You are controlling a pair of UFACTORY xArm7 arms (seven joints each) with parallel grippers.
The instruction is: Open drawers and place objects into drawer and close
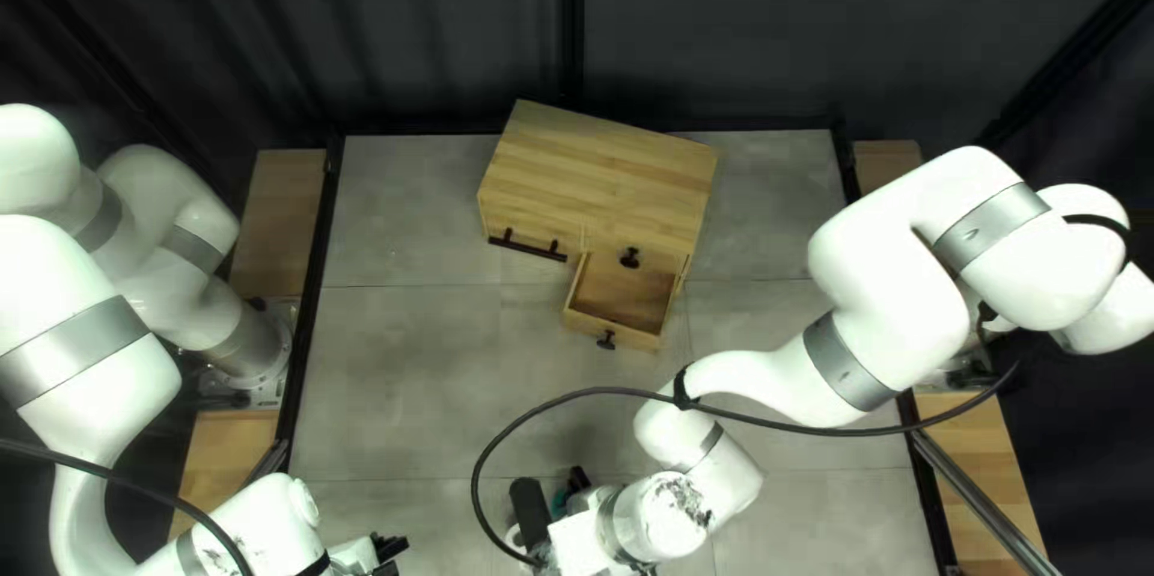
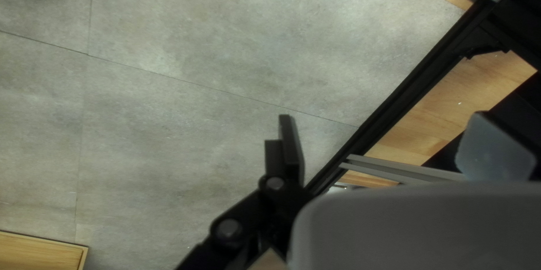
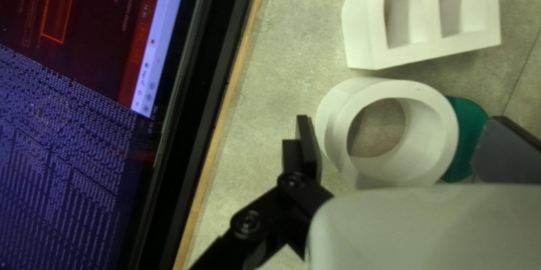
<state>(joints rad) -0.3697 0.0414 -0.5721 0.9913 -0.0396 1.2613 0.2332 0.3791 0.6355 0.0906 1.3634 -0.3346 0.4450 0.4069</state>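
Right gripper (image 3: 401,129): fingers spread, not clamped on anything. Risk: closing off-centre would push the workpiece sideways instead of seating it.
White ring (image 3: 431,135): on the table between the spread fingers, close to one; contact cannot be confirmed. Risk: its curved wall may roll out of the flat pads if pinched away from its widest line.
Teal piece (image 3: 466,113): partly hidden behind the ring and the other finger. Risk: that finger may press on it or drag it during closure.
White B-shaped block (image 3: 431,22): just beside the ring. Risk: a wide sweep may knock it.
Screen (image 3: 163,27): beyond the table's edge strip on the gripper's other side. Risk: wrist rotation towards it may cause a strike.
Black cable (image 1: 601,391): looped across the right arm, between workpieces and cabinet. Risk: slack may catch the drawer knob (image 1: 606,340) during transfer.
Open drawer (image 1: 613,328): pulled out of the cabinet (image 1: 601,173), nothing seen inside. Risk: a low approach may hit its front panel and shove it inward; a part left proud of the rim may block closing.
Left gripper (image 2: 382,120): fingers apart, holding nothing, over the table. Risk: if both arms approach the drawer together, they may collide.
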